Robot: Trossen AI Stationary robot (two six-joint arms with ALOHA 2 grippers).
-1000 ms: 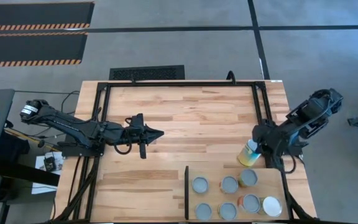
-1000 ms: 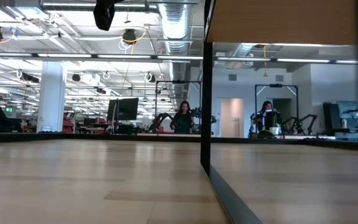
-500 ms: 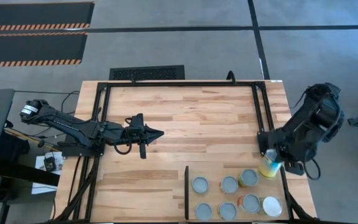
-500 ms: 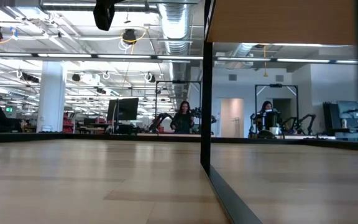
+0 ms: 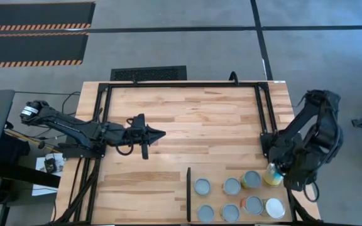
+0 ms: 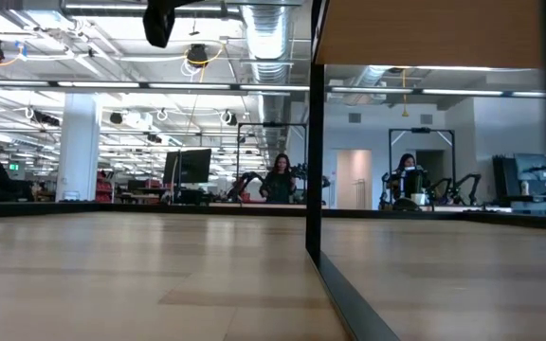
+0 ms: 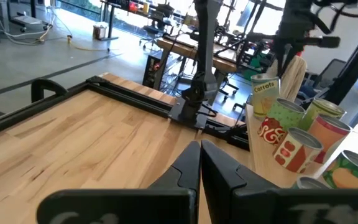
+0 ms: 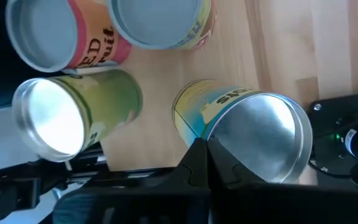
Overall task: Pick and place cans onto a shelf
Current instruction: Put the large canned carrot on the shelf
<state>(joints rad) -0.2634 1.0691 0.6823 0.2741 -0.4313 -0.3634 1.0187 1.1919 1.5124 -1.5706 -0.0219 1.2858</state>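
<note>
The left gripper (image 5: 158, 133) is parked over the middle of the table (image 5: 187, 119), jaws pinched together with nothing in them, well apart from all the cans, so I'd say it's just waiting. Moving right, the black divider (image 5: 188, 186) stands along the shelf's left edge, and the shelf (image 5: 217, 177) sits at the table's near-right corner with seven cans already standing on it: four grey-topped ones (image 5: 202, 186) toward the divider, a green-labelled one (image 5: 251, 180) and a red-rimmed one (image 5: 253, 204) further right, and a white-topped one (image 5: 274, 208) by the shelf's right edge. The bit that matters is at the far right: the right gripper (image 5: 280, 167) is clamped on a yellow can (image 5: 271, 175), held above the shelf's far-right corner, just beside the green-labelled can. In the right wrist view the yellow can (image 8: 244, 134) is pinched by its rim at the fingertips with its silver top facing the camera, so its long axis looks near upright, maybe a little tilted. My guess is the free spot lies straight below the jaws, and the thing to watch is the tight gap to the green can (image 8: 79, 115).
</note>
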